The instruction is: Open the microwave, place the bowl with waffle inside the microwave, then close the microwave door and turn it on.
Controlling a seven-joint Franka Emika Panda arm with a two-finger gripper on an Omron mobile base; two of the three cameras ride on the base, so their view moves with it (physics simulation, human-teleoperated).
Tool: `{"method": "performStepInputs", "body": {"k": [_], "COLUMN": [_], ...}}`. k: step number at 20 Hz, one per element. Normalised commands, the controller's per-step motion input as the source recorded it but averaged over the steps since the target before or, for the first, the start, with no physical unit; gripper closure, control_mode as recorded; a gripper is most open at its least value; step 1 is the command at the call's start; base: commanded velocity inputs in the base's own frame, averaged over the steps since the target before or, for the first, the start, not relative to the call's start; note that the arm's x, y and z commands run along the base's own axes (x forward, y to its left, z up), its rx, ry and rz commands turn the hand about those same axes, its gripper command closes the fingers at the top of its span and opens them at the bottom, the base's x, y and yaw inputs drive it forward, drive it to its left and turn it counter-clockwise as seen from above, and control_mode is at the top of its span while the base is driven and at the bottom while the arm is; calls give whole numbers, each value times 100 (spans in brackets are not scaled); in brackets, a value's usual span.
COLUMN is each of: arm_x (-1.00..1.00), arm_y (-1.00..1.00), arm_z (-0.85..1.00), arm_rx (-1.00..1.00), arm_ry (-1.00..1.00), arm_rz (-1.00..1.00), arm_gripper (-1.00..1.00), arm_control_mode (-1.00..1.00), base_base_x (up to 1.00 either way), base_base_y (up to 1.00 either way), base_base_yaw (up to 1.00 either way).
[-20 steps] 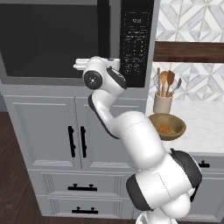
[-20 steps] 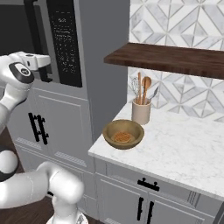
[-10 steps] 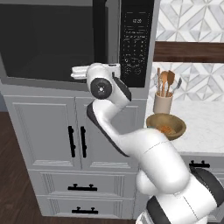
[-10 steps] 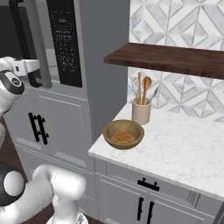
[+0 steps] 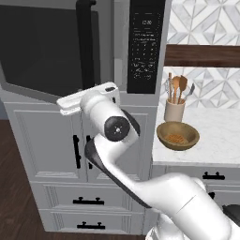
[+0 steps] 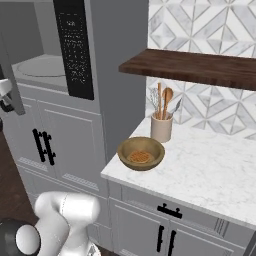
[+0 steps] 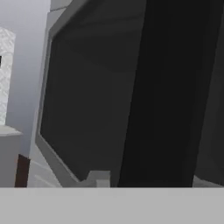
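The microwave (image 5: 145,47) has its black keypad panel on the right. The microwave door (image 5: 42,51) stands partly swung out, and its long black bar handle (image 5: 86,47) is upright. My gripper (image 5: 86,97) sits at the lower end of that handle, its fingers hidden behind the hand. In the hand view the handle (image 7: 166,87) is very close, in front of the dark window (image 7: 87,96). The right base view shows the grey interior and turntable (image 6: 42,67). The bowl with waffle (image 5: 177,136) (image 6: 140,154) rests on the marble counter, clear of the arm.
A beige crock (image 5: 174,108) (image 6: 161,127) with wooden spoons stands just behind the bowl. A dark wooden shelf (image 6: 195,67) hangs above the counter (image 6: 215,175). Grey cabinet doors with short black handles (image 5: 76,151) lie below the microwave.
The microwave door has swung outward from nearly shut, and my hand has come out with its handle. The interior now shows in the right base view.
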Motion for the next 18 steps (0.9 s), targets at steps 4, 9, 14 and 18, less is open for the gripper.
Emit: {"method": "performStepInputs", "body": {"k": [4, 9, 14, 18], "arm_x": [-94, -100, -100, -100], "arm_y": [100, 70, -13, -18], "arm_z": [0, 0, 7, 20], "arm_rx": [-23, -10, 6, 15], "arm_ry": [14, 2, -8, -15], "arm_rz": [23, 21, 11, 0], "arm_gripper": [-100, -100, -100, -100], "arm_control_mode": [-100, -100, -100, -100], "base_base_x": [0, 0, 0, 0], "base_base_y": [0, 0, 0, 0], "base_base_yaw": [0, 0, 0, 0]}}
